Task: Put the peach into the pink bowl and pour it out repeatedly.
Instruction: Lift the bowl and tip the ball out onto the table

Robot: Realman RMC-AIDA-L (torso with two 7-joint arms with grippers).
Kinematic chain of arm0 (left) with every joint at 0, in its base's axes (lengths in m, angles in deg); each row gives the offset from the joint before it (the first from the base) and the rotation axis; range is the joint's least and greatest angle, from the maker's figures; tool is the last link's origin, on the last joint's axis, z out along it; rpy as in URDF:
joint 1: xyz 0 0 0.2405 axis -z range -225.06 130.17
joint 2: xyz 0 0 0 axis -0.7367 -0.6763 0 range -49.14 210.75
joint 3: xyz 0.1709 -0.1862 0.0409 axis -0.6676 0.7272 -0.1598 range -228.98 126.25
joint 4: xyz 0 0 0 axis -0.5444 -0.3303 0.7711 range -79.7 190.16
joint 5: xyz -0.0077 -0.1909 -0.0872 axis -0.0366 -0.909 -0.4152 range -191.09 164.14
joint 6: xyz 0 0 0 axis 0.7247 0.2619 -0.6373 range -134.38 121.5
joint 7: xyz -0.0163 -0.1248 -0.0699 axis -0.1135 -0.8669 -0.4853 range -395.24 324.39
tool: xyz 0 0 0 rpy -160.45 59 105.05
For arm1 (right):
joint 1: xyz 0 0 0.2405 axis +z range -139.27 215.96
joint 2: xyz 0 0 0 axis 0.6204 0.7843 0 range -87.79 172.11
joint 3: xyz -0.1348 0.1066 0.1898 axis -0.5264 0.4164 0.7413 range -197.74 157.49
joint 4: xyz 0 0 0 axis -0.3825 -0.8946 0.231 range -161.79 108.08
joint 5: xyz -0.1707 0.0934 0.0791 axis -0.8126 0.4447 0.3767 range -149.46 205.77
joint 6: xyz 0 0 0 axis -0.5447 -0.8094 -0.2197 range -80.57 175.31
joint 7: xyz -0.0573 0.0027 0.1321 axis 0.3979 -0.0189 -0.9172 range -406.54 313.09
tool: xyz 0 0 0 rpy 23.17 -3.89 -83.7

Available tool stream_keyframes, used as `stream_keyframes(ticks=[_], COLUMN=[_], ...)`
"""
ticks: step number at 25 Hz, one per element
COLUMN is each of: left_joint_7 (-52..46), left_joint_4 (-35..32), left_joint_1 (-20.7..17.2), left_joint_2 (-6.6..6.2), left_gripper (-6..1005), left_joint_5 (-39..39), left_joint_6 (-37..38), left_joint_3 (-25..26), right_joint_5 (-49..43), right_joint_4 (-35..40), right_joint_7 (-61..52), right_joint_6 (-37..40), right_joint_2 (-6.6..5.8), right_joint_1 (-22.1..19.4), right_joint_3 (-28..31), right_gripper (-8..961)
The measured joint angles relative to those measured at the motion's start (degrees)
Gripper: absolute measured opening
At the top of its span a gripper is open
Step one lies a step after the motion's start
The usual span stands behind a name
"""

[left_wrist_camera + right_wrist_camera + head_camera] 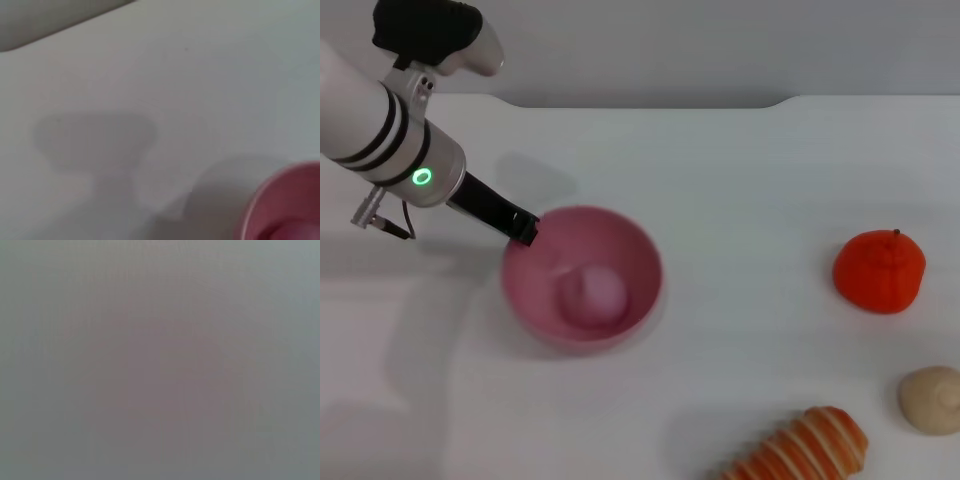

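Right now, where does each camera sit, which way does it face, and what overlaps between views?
Head view: above, looking down at the white table; shows the left arm, left gripper at the rim of the pink bowl holding the peach.
Left wrist view: faces the table, catching the bowl's edge; no fingers visible.
Right wrist view: blank grey, nothing identifiable.
Shared: head and left wrist both see the bowl.

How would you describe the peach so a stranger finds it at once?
On the white table, find the pink bowl at the tip of the left claw. The peach lies inside it: small, pale pink, unlike the orange-red fruit far right.
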State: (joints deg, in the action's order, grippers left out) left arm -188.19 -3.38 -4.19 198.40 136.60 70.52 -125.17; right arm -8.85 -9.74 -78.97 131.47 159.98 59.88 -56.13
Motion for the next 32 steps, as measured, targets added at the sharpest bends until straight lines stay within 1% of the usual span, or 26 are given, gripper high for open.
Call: stream_keyframes(ticks=[1,7,20,26,32], left_joint_7=[0.04,0.16,0.31,0.72,2.68], left_joint_4=[0.02,0.98,0.47,-0.11,-0.02], left_joint_1=[0.03,0.56,0.54,0.86,0.95], left_joint_2=[0.00,-0.05,0.00,-0.01,0.01], left_gripper=[117,42,44,44,45], left_joint_5=[0.00,0.04,-0.30,-0.96,-3.53], left_joint_6=[-0.09,0.01,-0.87,-1.17,-2.26], left_joint_3=[0.04,-0.28,0.26,1.60,3.54], right_joint_5=[0.00,0.14,0.17,0.10,0.07], right_joint_4=[0.00,0.01,0.03,-0.20,-0.26], right_joint_7=[0.00,0.00,0.00,-0.01,-0.02], right_joint_6=[0.00,0.01,0.01,-0.09,-0.61], right_joint_2=[0.00,0.04,0.00,-0.16,-0.22], right_joint_1=[-0.02,-0.29,0.09,0.33,0.65], right_joint_3=[0.13,0.34,0.33,0.30,0.14], right_gripper=[457,457,457,457,457])
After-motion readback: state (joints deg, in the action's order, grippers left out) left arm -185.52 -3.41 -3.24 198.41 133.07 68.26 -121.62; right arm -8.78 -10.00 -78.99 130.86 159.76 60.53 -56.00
